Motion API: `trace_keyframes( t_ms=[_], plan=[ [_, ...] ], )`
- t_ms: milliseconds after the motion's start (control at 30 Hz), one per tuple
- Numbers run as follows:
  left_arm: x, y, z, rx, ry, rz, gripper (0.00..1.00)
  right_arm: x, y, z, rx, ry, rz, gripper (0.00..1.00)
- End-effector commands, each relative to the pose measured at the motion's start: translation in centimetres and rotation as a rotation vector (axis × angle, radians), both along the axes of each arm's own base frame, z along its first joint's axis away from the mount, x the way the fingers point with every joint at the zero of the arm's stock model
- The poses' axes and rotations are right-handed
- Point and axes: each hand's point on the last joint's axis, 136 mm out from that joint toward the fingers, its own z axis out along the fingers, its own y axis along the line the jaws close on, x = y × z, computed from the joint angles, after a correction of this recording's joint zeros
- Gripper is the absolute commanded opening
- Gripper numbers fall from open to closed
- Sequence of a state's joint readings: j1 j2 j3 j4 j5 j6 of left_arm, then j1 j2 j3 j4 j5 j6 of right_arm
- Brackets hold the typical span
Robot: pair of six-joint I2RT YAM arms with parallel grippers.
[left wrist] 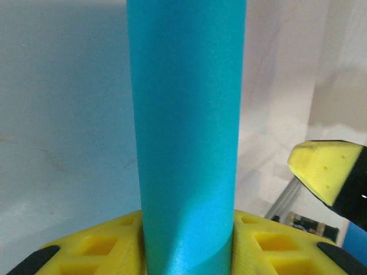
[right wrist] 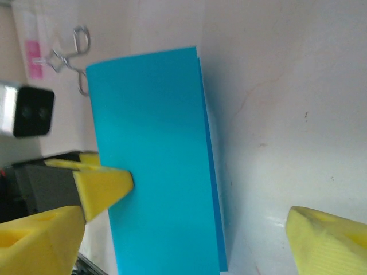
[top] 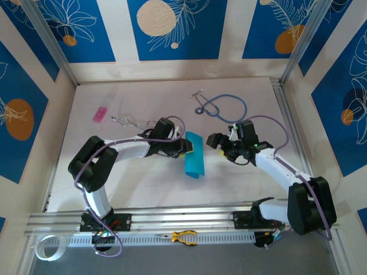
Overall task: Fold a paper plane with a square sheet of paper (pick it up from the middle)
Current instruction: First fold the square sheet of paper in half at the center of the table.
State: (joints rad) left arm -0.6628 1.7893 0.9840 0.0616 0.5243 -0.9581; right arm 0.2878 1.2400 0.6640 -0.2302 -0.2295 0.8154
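The left gripper [top: 182, 150], jaws clamped on the folded rectangle of thin cyan-blue paper [top: 194, 156]; the right gripper [top: 216, 141] near it, jaws apart.

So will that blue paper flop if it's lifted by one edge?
Probably less than a flat sheet: the square sheet of paper looks folded double, its layered edges showing. It's likely very light, as the left end effector grips just one side. Thin and matte, it could bend or crease easily.

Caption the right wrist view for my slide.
Left gripper pinches the folded cyan paper by its edge; right gripper open, facing it.
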Motion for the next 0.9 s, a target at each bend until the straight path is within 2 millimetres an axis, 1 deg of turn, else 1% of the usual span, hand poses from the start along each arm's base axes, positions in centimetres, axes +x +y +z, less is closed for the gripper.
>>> trace_keyframes(
  t_ms=[0,200,267,333,400,533,700,800,867],
  plan=[
    [-0.1,1.6,-2.8,0.111,0.004,-0.011,0.39,-0.1,0.1,-1.0,-0.009,0.016,-0.004,0.83],
    [-0.1,2.5,-3.7,0.162,-0.01,-0.011,0.42,0.0,0.4,-1.5,-0.003,0.025,-0.02,0.83],
    [-0.1,2.9,-3.9,0.193,-0.02,-0.009,0.47,-0.1,0.6,-1.7,-0.004,0.033,-0.015,0.83],
    [0.0,3.4,-4.1,0.223,-0.028,-0.005,0.5,-0.2,0.8,-2.0,-0.002,0.041,-0.005,0.83],
    [0.0,3.9,-4.2,0.247,-0.039,0.002,0.55,-0.2,1.1,-2.0,0.002,0.046,0.004,0.83],
    [0.4,4.8,-3.7,0.294,-0.081,0.016,0.58,-0.2,1.6,-1.8,-0.001,0.021,0.023,0.83],
    [0.6,5.8,-3.2,0.334,-0.115,0.037,0.58,-0.4,1.8,-2.0,0.003,0.028,0.036,0.83],
    [0.6,6.6,-3.5,0.372,-0.113,0.055,0.57,-0.6,1.9,-2.3,0.002,0.045,0.037,0.83],
    [0.4,6.7,-3.7,0.38,-0.109,0.047,0.56,-0.6,1.9,-2.4,0.004,0.051,0.037,0.83]
  ],
)
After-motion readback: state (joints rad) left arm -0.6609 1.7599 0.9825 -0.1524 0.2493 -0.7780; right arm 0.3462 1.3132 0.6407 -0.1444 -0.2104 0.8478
